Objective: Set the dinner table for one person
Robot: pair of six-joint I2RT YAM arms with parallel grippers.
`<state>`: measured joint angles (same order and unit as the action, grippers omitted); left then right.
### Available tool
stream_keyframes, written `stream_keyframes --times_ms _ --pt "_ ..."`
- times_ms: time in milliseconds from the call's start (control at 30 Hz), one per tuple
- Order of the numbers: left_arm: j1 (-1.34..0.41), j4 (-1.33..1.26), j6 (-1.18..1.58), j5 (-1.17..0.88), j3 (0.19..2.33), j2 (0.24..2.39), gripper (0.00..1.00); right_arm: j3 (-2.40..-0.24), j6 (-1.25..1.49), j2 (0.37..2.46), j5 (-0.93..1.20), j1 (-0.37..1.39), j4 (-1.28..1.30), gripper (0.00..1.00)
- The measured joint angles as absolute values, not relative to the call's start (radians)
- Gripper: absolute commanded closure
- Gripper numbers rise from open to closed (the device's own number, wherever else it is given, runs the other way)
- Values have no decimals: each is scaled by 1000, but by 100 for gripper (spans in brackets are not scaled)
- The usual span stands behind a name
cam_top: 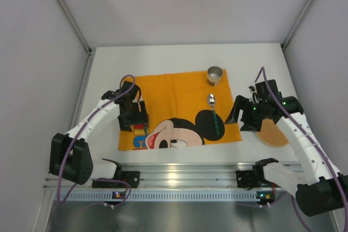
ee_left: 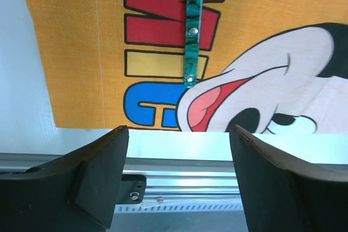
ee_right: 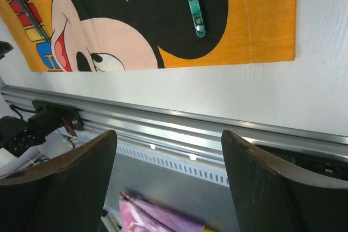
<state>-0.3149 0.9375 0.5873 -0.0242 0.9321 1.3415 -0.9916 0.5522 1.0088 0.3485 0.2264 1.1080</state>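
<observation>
A: Where is the worktop?
B: The white worktop [cam_top: 179, 61] fills mid-frame, with the orange cloth [cam_top: 174, 88] lying on it.
A: Hands?
B: Both spread, gripping nothing. The left hand [ee_left: 178, 131] is over the cloth's left edge, the right hand [ee_right: 168, 134] just right of the cloth. The spoon [cam_top: 212, 107] and cup [cam_top: 215, 75] sit on the cloth's right side.

A tan disc [cam_top: 270, 135] at the worktop's [cam_top: 163, 61] 4 o'clock lies mostly hidden under the right arm [cam_top: 298, 131]. The left wrist view cuts a green utensil handle [ee_left: 191, 36] off at 12 o'clock. The right wrist view likewise cuts the spoon handle [ee_right: 194, 4].
</observation>
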Motion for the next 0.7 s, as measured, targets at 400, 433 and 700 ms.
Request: stream_keyframes --times_ms 400,433,700 --pt "-315 936 595 -170 1035 1279 20 -1063 522 1122 67 64 1113 25" --pt "-315 929 597 -200 1029 1260 20 -1063 520 1145 39 43 1107 25" --pt "-315 912 598 -324 977 1095 20 -1115 484 1482 -157 12 1052 27"
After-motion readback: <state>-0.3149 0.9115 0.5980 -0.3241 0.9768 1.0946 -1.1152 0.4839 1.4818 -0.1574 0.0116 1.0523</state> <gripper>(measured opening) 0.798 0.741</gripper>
